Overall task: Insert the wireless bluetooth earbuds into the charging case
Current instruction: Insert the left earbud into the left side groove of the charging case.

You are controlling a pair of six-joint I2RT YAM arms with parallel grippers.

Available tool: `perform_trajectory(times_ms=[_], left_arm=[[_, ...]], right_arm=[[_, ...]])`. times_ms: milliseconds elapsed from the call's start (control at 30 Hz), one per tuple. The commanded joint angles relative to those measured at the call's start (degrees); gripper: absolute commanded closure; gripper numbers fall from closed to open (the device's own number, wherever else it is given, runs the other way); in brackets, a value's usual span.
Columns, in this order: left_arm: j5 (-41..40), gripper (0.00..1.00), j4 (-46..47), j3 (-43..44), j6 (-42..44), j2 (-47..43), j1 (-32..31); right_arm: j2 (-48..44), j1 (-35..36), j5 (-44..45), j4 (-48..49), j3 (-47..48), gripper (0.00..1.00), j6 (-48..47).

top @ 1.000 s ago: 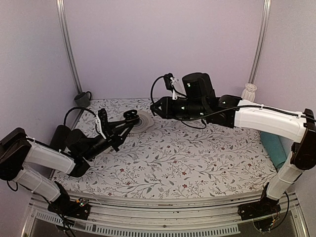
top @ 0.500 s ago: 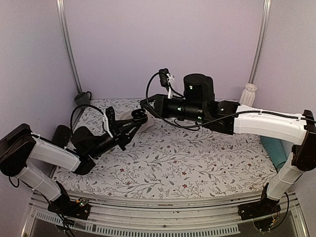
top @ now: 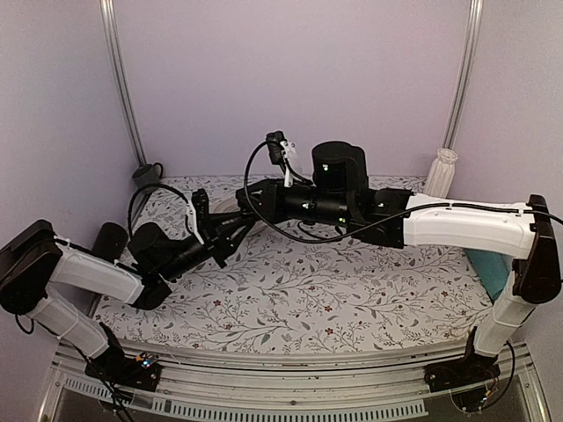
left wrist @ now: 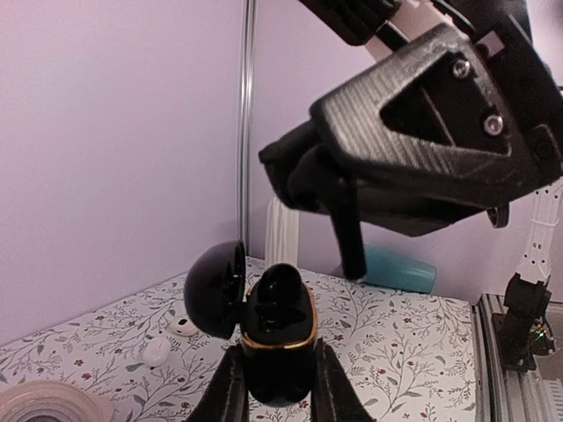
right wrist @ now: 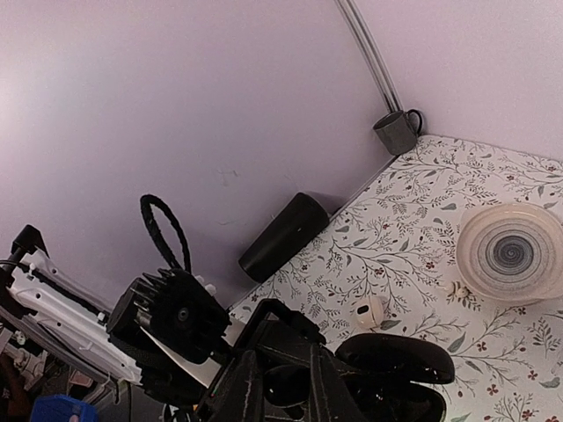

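Note:
In the left wrist view my left gripper (left wrist: 277, 353) is shut on the charging case (left wrist: 280, 327), a glossy black pebble with a gold rim. It stands upright above the table with its lid (left wrist: 214, 288) swung open to the left. A dark rounded lump sits in the upper pocket. My right gripper (right wrist: 283, 352) hangs just above the case, shut on a small black earbud (right wrist: 287, 385); the open lid (right wrist: 396, 359) lies beside its fingers. From above, the left gripper (top: 239, 224) and the right gripper (top: 246, 197) meet at centre left, hiding the case.
Two small white oval pieces (left wrist: 183, 328) (left wrist: 157, 352) lie on the floral cloth near a round plate (right wrist: 515, 253). A grey mug (top: 148, 176) and a black cylinder (top: 107, 242) are at the left wall. A white ribbed vase (top: 444, 164) and a teal object (top: 488, 264) are at the right.
The right arm has swung left until its gripper hangs over the left gripper. The left gripper has moved right and up with the open case, covering the plate in the top view.

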Motion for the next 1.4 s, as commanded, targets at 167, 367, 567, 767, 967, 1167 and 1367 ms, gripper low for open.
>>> perform_trajectory(times_ms=[167, 367, 567, 767, 967, 1167, 1367], left_arm=[[0.83, 1.0, -1.87, 1.33, 1.83, -3.05, -1.06], [0.94, 1.0, -2.55, 1.19, 2.03, -3.54, -1.16], [0.79, 1.0, -2.28, 0.49, 1.74, -3.27, -1.15], [0.85, 1.0, -2.35, 0.43, 1.68, -4.23, -1.41], [0.84, 1.0, -3.29, 0.61, 2.01, -5.52, -1.62], [0.65, 1.0, -3.38, 0.79, 1.71, -5.81, -1.67], [-0.43, 1.0, -3.78, 1.56, 1.06, -6.07, -1.63]], right_arm=[[2.37, 1.36, 3.34, 1.06, 1.44, 0.88, -2.75], [1.62, 1.41, 4.78, 2.93, 0.58, 0.88, -2.81], [0.06, 1.39, 5.3, 4.69, -0.32, 0.88, -2.03], [0.38, 1.4, 7.47, 4.76, -1.34, 0.88, -1.97], [0.72, 1.35, 8.63, 4.97, -1.55, 0.88, -2.21], [1.35, 1.42, 7.93, 5.1, -1.53, 0.88, -2.39], [2.61, 1.41, 6.12, 4.79, -1.27, 0.88, -2.41]])
